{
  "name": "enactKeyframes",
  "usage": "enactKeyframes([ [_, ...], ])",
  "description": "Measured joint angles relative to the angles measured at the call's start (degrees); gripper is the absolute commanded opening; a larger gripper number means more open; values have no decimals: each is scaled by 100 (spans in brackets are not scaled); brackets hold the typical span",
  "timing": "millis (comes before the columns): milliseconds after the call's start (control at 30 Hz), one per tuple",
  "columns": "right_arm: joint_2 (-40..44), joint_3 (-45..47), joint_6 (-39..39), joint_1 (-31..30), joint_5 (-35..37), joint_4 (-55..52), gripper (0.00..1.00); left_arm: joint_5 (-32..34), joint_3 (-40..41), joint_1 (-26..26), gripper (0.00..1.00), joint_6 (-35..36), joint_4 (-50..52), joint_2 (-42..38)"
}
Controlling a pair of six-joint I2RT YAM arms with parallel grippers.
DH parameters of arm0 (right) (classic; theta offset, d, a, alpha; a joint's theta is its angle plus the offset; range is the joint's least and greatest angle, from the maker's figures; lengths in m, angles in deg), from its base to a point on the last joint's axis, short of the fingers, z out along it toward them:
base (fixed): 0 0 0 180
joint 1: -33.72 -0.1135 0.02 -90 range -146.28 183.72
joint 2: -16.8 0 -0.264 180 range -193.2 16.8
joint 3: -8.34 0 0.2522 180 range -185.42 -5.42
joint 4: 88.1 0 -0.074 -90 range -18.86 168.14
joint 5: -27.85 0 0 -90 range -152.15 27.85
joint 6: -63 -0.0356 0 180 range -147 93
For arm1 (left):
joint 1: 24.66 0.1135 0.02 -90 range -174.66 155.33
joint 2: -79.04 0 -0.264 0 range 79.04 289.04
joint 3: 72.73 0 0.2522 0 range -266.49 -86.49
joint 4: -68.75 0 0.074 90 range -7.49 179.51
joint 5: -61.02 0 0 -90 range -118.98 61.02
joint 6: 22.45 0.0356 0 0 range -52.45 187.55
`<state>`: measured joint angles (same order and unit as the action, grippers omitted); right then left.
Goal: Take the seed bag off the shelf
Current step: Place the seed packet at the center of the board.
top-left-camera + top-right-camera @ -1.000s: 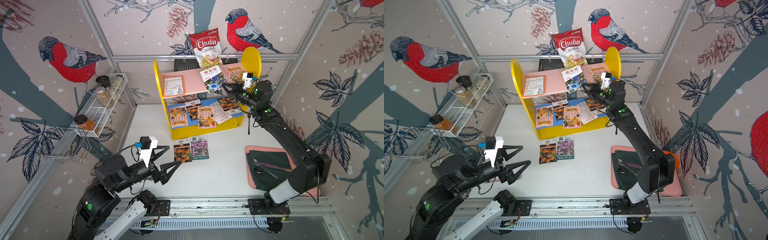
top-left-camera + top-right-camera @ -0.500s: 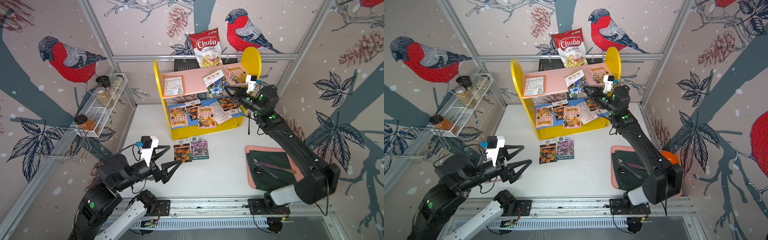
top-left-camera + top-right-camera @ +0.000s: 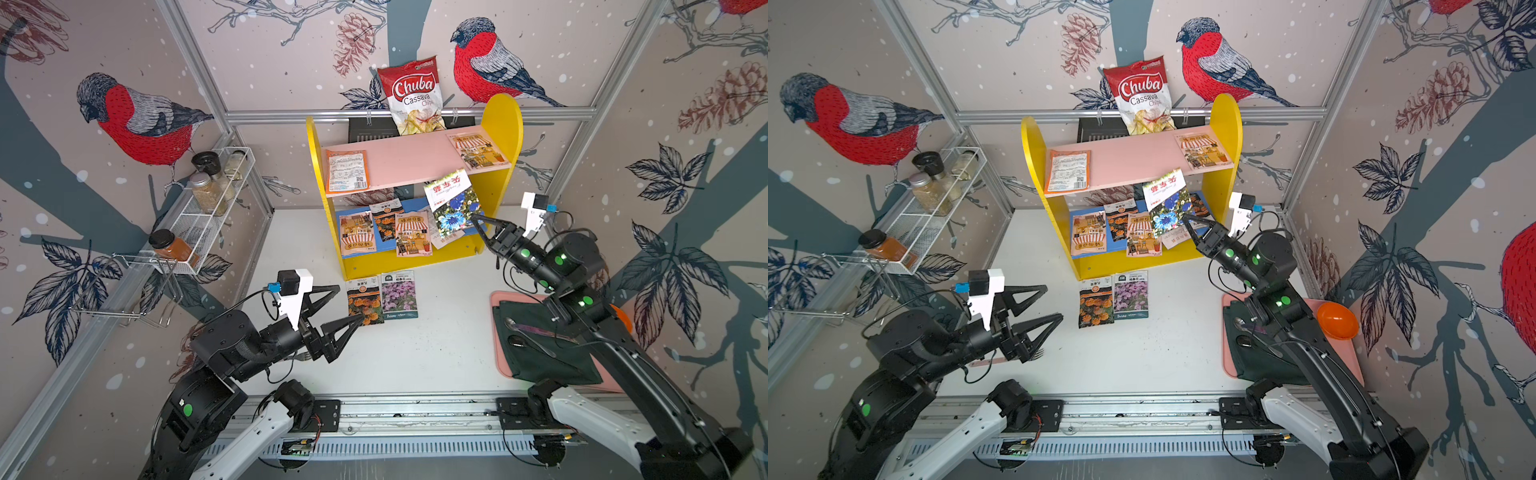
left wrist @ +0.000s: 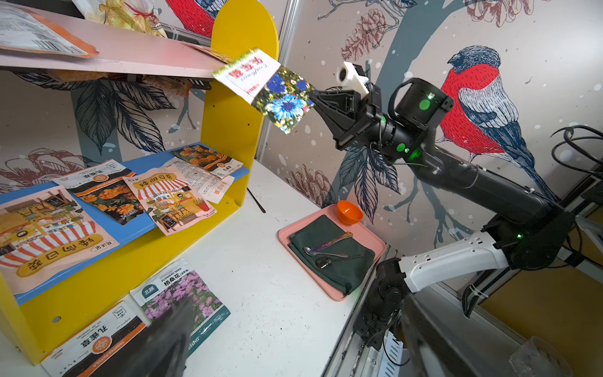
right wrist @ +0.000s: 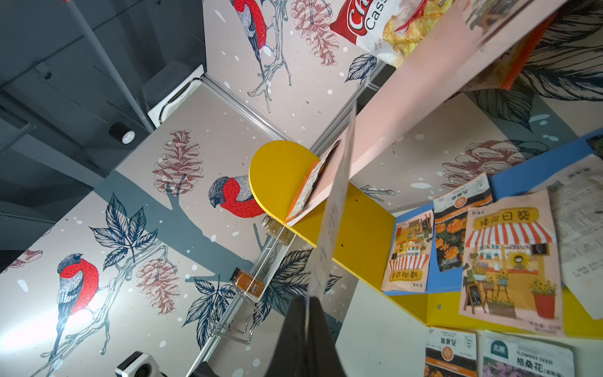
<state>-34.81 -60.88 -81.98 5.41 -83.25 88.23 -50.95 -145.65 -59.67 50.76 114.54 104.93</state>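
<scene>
Bullfinch-and-pinecone wallpaper lines the walls around a white table (image 3: 436,365), at whose back stands the shelf (image 3: 500,124) with yellow round-topped sides, a pink upper board (image 3: 407,162) and a blue lower board (image 3: 419,204). Clenched on the lower edge of the seed bag (image 3: 451,203), a packet printed with blue flowers, the right pincer (image 3: 476,218) holds it in the air in front of the shelf, off the pink board and above the blue one, near the right yellow panel. In the left wrist view the bag's far corner lies close to the pink board's front edge; whether they touch cannot be told. Well apart, the left pincer (image 3: 349,304) hovers released over the near left of the table, jaws spread wide, grasping nothing. Two flower packets (image 3: 382,297) lie flat on the table just before the shelf. A chips bag (image 3: 415,99) leans at the back of the pink board. A pink tray (image 3: 495,328) carrying a dark green cloth (image 3: 540,361) sits at the right.
</scene>
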Motion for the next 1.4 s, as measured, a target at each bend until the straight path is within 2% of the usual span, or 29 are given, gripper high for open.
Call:
enactKeyframes([
  [300,1386,1471,229,-651,992,-706,0,136,160,0,98,-142,-236,-81],
  [467,1714,2382,94,-1023,1451,-837,0,273,170,0,98,-256,-332,-114],
  [667,1709,3139,-52,-1429,2004,-715,0,420,170,0,98,-326,-352,-177],
  [800,1495,3574,-61,-1620,2389,-284,0,472,177,0,98,-402,-352,-227],
  [1000,673,4094,-212,-1652,2673,590,0,549,367,0,98,-535,-439,-254],
  [1400,-1351,3707,-175,-1537,2577,2048,0,588,542,0,98,-586,-455,-313],
])
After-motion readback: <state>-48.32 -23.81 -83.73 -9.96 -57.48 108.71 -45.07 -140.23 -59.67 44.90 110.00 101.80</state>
